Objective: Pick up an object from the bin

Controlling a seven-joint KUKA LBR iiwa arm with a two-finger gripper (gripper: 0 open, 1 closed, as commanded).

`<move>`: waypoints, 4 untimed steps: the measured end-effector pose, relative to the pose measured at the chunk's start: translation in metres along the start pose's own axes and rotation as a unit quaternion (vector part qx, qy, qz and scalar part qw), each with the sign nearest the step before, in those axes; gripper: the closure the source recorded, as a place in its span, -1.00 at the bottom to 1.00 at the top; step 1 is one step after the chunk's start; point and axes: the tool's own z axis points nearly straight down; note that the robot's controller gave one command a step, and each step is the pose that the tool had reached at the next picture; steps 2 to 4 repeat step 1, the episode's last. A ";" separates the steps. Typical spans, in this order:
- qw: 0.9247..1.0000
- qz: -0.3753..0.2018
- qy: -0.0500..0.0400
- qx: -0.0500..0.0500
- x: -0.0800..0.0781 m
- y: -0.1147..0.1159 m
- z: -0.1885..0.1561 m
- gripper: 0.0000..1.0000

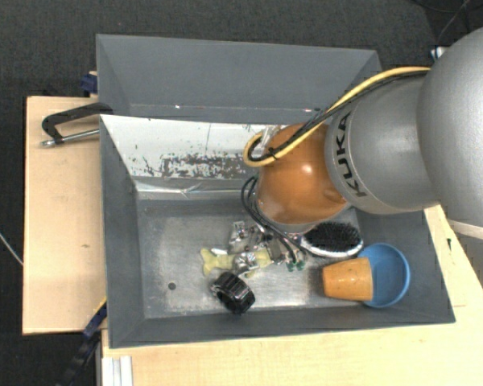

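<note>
Saw a grey bin (121,240). Found in its front right corner a blue bowl (393,273), an orange cup (348,280) on its side at the rim, and a black brush (332,238) behind. Noted the gripper (249,248) low mid-floor over a pale yellow piece (213,258); could not tell its spread. Spotted a small black lump (235,292) near the front wall. Found bare floor leftward.

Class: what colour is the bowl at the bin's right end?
The bowl is blue, best seen in the camera view.
</note>
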 end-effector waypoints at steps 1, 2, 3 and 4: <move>0.999 -0.040 -0.001 0.001 0.000 -0.011 -0.151 1.00; 0.999 -0.040 -0.001 0.001 0.000 -0.011 -0.151 1.00; 0.999 -0.040 -0.001 0.001 0.000 -0.011 -0.151 1.00; 0.999 -0.040 -0.001 0.001 0.000 -0.011 -0.151 1.00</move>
